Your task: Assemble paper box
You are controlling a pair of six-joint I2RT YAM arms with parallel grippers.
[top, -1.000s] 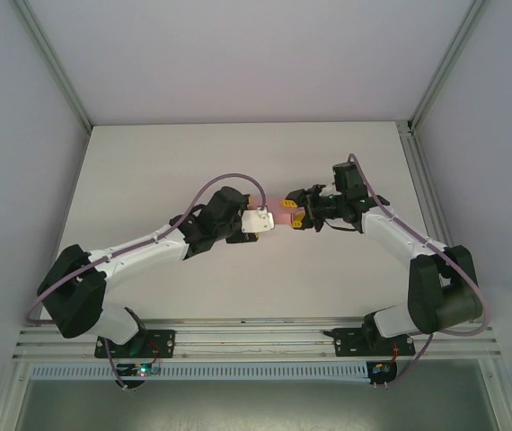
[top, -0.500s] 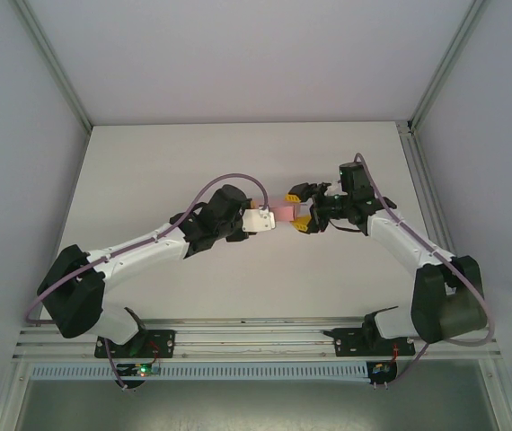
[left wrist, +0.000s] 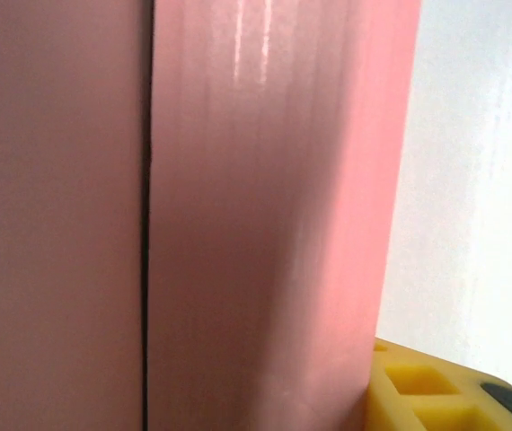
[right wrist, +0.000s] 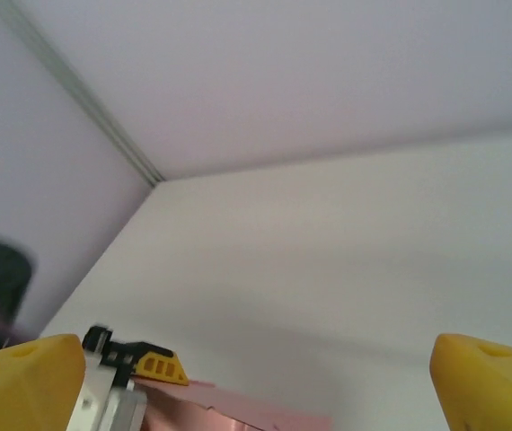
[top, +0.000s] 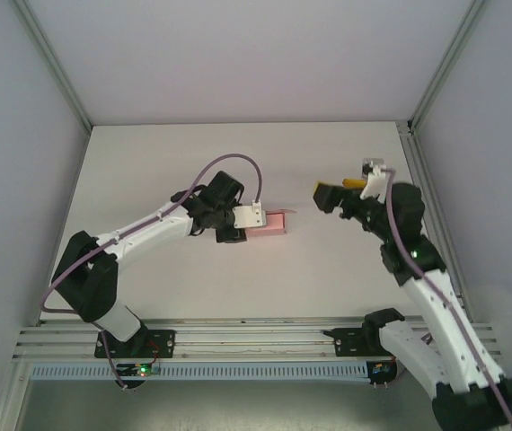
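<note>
The paper box (top: 272, 223) is a small flat pink rectangle low over the middle of the white table. My left gripper (top: 254, 218) holds its left end. In the left wrist view the pink card (left wrist: 238, 224) has a dark seam down it, and one of my yellow fingers (left wrist: 418, 391) presses against its edge. My right gripper (top: 339, 190) hangs to the right of the box, raised and apart from it. In the right wrist view its yellow fingertips (right wrist: 22, 377) stand wide open, with the box (right wrist: 256, 417) and the left gripper's finger (right wrist: 157, 366) beyond them.
The white table (top: 148, 171) is walled by pale panels on three sides, with aluminium posts at the back corners (top: 409, 126). A rail (top: 256, 339) runs along the near edge by the arm bases. A purple cable (top: 229, 162) loops over the left wrist.
My right gripper has opened, let go of the box and pulled back up and to the right. The left gripper keeps the box and has shifted it slightly left and nearer.
</note>
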